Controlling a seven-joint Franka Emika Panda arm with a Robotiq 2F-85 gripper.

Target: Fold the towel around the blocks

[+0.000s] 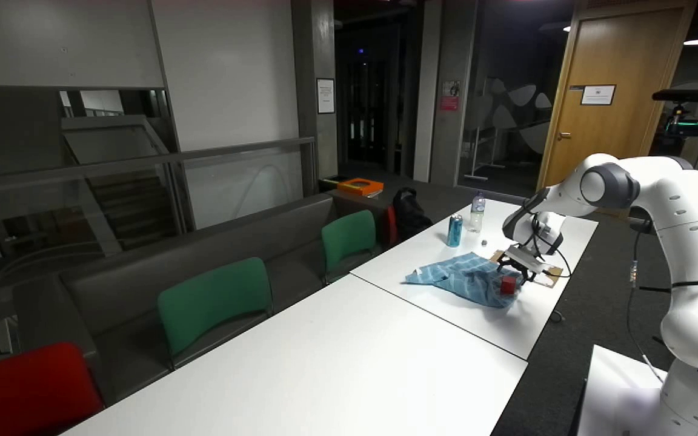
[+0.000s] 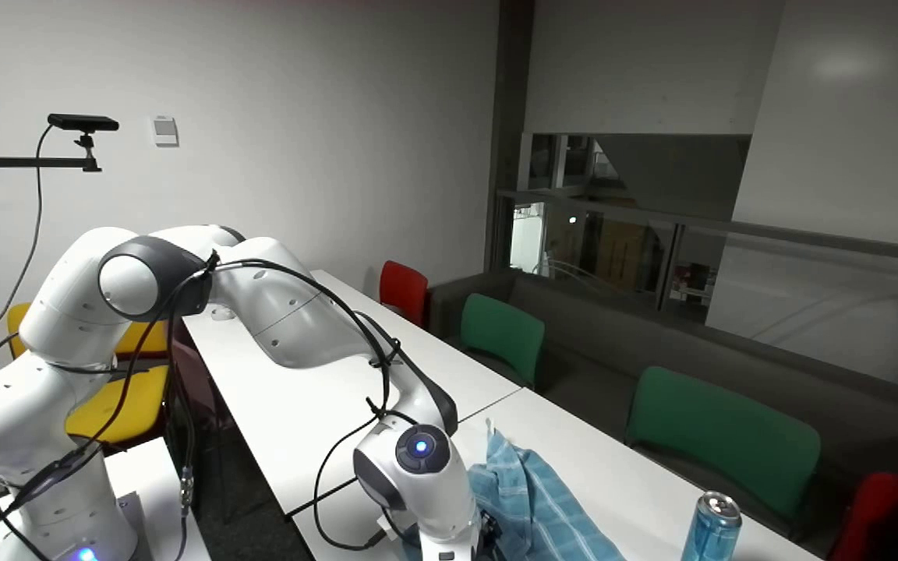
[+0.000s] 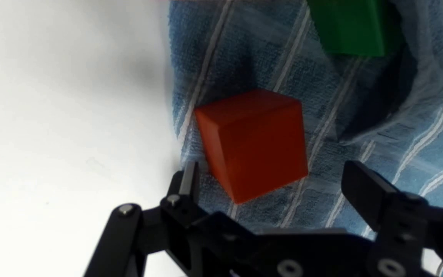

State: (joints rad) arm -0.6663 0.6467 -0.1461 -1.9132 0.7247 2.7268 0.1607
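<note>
White tabletop carries a rumpled blue striped cloth towel. Wrapping looks barely begun: a fold rises beside the green plain-sided block, but the red cubic block lies uncovered, left to enclose. In an exterior view, the towel's long axis crosses the tabletop, one corner pointing toward the dark grey sofa. Black gripper fingers stand wide apart, holding nothing.

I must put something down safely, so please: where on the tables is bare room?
In an exterior view, the nearer table looks bare between the seam and nearer green chair; a narrow bare strip separates seam and towel. Crowded: around the gripper, red block and green block.
</note>
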